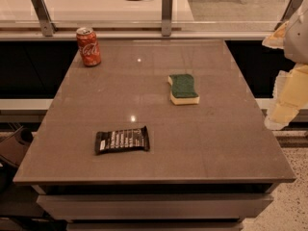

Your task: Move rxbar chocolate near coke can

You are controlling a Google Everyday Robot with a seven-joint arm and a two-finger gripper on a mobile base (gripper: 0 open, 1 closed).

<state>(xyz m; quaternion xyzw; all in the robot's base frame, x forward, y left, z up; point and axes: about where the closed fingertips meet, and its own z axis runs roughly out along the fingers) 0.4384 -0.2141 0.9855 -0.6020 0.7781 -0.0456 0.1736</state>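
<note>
The rxbar chocolate [121, 139], a flat black wrapped bar with white lettering, lies on the grey table [159, 105] near its front left. The coke can [88, 46], red with a silver top, stands upright at the table's far left corner. My gripper [285, 102] is pale yellow and hangs at the right edge of the view, past the table's right side. It is far from both the bar and the can and touches nothing.
A green-and-yellow sponge [183, 88] lies right of the table's middle. A glass rail with metal posts [166, 13] runs behind the table's far edge. A dark object [14, 146] sits on the floor at the left.
</note>
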